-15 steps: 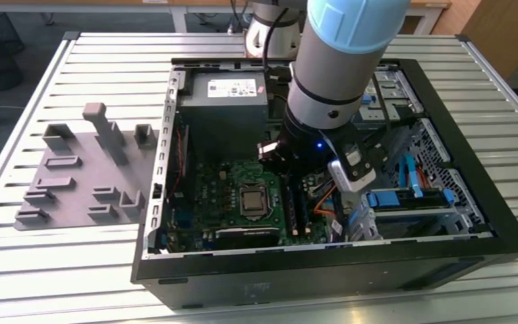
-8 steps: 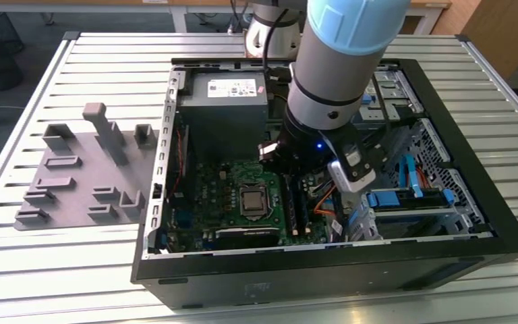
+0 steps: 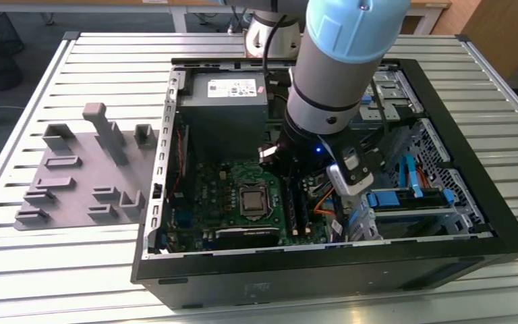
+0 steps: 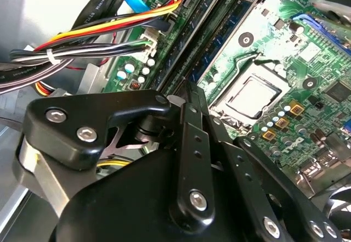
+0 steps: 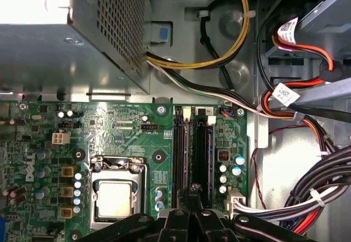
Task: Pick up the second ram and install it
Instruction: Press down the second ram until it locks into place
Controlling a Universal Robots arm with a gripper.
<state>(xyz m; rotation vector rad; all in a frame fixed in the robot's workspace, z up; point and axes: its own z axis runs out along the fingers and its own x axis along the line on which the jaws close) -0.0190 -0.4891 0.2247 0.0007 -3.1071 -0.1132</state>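
Note:
My gripper [image 5: 193, 189] hangs inside the open computer case [image 3: 475, 236], directly over the two long black memory slots [image 5: 182, 148] of the green motherboard [image 3: 223, 196]. Its dark fingers [image 4: 193, 138] are pressed together, and the tips reach down to the slots. Long dark strips fill both slots [image 4: 211, 31]. I cannot tell the second ram apart from the slots themselves, and nothing shows between the fingertips. In the exterior view the gripper shows below the arm's wrist [image 3: 322, 135].
The processor socket [image 5: 115, 195] lies beside the slots. A grey power supply [image 3: 223, 101] and bundles of cables [image 5: 312, 192] crowd the case around the gripper. On the exterior view's left, a grey plastic holder [image 3: 79, 182] with upright blocks lies on the slatted table.

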